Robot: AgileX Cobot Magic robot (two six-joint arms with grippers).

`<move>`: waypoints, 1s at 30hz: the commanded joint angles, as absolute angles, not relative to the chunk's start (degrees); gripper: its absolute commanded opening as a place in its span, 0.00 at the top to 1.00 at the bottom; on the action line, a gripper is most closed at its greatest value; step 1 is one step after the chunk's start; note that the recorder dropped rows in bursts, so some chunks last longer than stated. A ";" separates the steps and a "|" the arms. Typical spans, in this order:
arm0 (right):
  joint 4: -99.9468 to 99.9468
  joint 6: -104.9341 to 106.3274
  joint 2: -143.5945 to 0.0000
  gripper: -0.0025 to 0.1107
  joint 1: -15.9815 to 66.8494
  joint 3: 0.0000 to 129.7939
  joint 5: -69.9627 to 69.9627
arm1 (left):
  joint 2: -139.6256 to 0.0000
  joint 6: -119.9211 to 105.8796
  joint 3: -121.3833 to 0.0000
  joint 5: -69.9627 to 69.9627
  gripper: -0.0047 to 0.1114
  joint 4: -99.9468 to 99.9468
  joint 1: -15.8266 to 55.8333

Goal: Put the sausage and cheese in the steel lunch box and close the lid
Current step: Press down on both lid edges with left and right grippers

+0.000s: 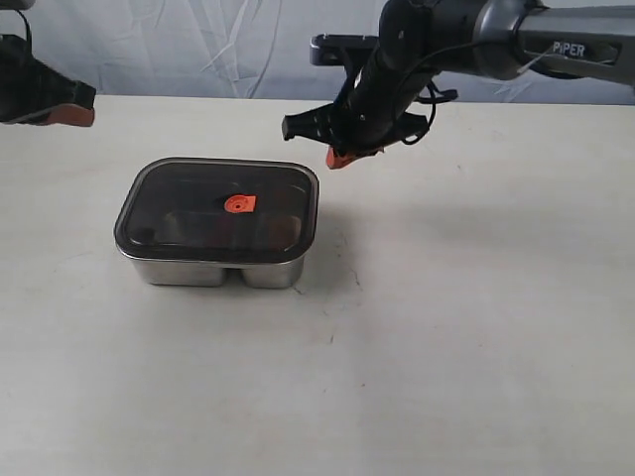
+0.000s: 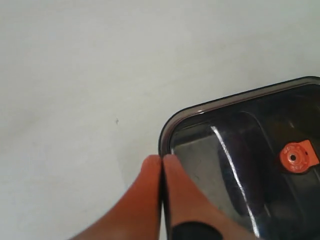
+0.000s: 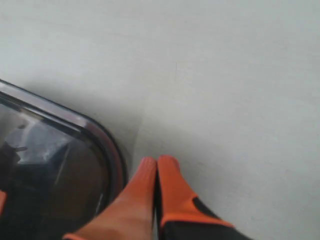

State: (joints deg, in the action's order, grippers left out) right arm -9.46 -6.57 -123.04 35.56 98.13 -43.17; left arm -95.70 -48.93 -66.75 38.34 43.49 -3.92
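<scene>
I work over a wide, off-white, matte flat bench (image 1: 476, 347) that fills the exterior view from the lower edge nearly to the top. Behind it, along the top of the frame, hangs a pale grey-white, creased cloth backdrop (image 1: 198, 45), its folds slanting at upper left. The bench's far edge meets it in a straight horizontal line. The light is soft and even, leaving only faint, blurred grey shadows near the middle. A few tiny dark specks (image 1: 330, 339) mark the surface just below centre. My wrist views show the same pale, smooth surface.
</scene>
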 commanded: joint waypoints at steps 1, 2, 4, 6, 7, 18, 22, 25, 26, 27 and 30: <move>-8.94 -5.96 -121.33 0.98 35.38 101.55 -48.30 | -99.29 -50.12 -66.84 38.96 0.96 47.60 -4.05; -9.08 -5.96 -121.33 0.98 35.48 101.83 -49.23 | -100.10 -51.48 -66.84 39.26 0.96 48.98 -3.93; -9.47 -5.78 -121.33 0.98 36.08 101.83 -49.73 | -101.32 -53.79 -66.84 40.08 0.96 51.43 -3.83; -9.60 -5.64 -121.53 0.98 36.72 101.83 -49.73 | -102.21 -55.67 -66.84 41.12 0.96 53.81 -3.58; -9.60 -5.64 -121.53 0.98 37.21 101.83 -49.73 | -102.71 -56.34 -66.84 41.38 0.96 54.44 -3.48; -9.60 -5.12 -123.21 0.98 40.01 101.83 -51.04 | -104.71 -57.65 -66.84 43.22 0.96 55.35 -2.15; -10.42 -5.12 -124.64 0.98 40.11 101.83 -52.47 | -104.71 -57.65 -66.84 43.20 0.96 54.85 -2.15; -11.26 -5.12 -124.86 0.98 40.11 101.83 -52.24 | -104.82 -57.65 -66.84 43.09 0.96 54.04 -2.15; -11.26 -5.12 -124.86 0.98 40.11 101.83 -52.24 | -104.93 -57.65 -66.84 42.98 0.96 53.88 -2.15; -11.26 -5.12 -124.86 0.98 40.11 101.83 -52.24 | -105.35 -57.65 -66.84 42.83 0.96 53.79 -2.15; -11.26 -5.12 -124.86 0.98 40.11 101.83 -52.24 | -106.71 -57.65 -66.84 43.16 0.96 53.39 -2.15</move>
State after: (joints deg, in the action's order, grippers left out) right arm -11.21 -5.62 -125.18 40.22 101.50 -52.20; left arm -105.47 -57.43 -66.75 42.71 53.96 -2.42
